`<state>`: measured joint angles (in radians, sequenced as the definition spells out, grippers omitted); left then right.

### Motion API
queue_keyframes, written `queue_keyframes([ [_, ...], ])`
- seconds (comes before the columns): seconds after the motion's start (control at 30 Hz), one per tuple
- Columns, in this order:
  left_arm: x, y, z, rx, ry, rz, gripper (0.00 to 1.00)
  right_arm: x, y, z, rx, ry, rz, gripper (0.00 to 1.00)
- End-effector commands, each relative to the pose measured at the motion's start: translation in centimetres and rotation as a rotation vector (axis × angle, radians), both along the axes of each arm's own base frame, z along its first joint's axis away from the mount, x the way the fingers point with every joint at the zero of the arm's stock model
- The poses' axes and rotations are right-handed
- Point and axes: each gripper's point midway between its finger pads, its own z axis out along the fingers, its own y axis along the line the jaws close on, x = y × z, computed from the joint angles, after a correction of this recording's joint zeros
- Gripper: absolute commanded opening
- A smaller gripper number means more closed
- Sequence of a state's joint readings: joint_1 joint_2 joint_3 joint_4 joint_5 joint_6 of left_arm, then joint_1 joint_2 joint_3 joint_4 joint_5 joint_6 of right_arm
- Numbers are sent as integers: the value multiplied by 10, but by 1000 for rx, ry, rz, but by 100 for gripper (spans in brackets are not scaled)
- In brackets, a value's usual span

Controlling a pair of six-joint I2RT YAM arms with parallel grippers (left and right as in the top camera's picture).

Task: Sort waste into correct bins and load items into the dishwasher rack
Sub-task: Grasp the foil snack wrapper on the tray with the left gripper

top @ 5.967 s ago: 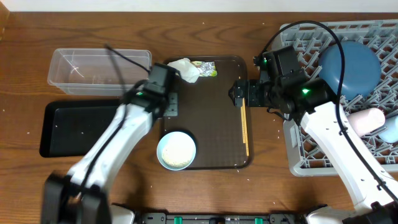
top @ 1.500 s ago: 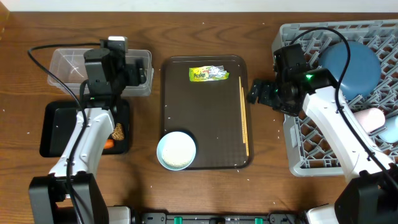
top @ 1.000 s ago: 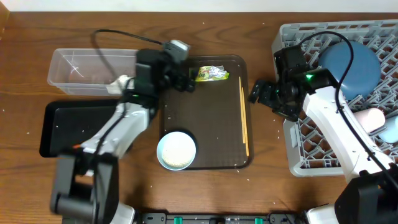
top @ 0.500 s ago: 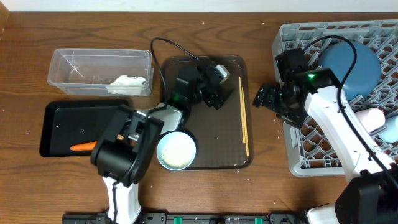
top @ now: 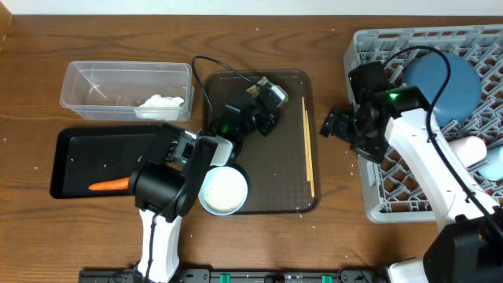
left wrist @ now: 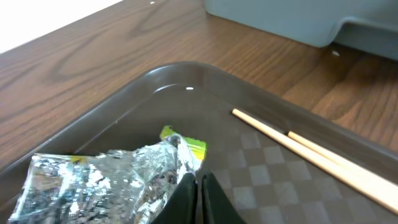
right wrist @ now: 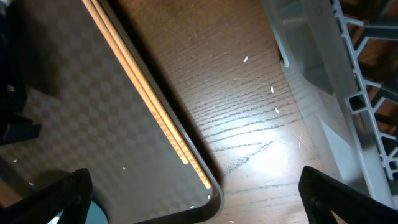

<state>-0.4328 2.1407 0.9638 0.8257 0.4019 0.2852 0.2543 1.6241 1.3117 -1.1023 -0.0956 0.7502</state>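
The green-yellow printed wrapper (left wrist: 112, 180) lies crumpled at the far end of the brown serving tray (top: 275, 181). My left gripper (top: 263, 101) sits over it there, and in the left wrist view its fingertips (left wrist: 198, 186) are pinched together on the wrapper's right edge. From overhead the wrapper is mostly hidden under the gripper. The wooden chopsticks (top: 308, 153) lie along the tray's right side. My right gripper (top: 330, 124) hangs open between the tray and the dishwasher rack (top: 377, 189), holding nothing. The white bowl (top: 223, 190) stands at the tray's near left corner.
The clear tub (top: 94, 86) holds the white napkin (top: 161, 102). The black tray (top: 78, 157) holds the carrot (top: 108, 185). In the rack are the blue plate (top: 448, 82), the pink cup (top: 464, 151) and the light-blue cup (top: 493, 167). Rice grains (right wrist: 272, 90) dot the table.
The left arm swung from the tub to the far end of the brown tray, and its gripper went from open to shut on the wrapper. The right arm drew back from the tray's right edge.
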Motion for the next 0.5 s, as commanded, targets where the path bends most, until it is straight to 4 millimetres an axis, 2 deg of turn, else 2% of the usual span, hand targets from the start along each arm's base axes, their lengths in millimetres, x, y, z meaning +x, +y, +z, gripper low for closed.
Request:
queue_keyframes([
  [0.0,7,3,15,-61,24,48,7,-1,-4,0,-15,2,-1,99],
  [0.13,5,8,52,-90,34,69,6,-2,-4,0,-17,9,-1,99],
  [0.23,0,17,94,-86,12,99,6,-1,-3,0,-15,4,0,99],
  [0.37,-8,45,152,-40,-55,212,6,2,-3,0,-12,-9,0,99],
  [0.47,-17,74,182,77,-131,285,6,4,-2,1,-10,-18,0,99],
])
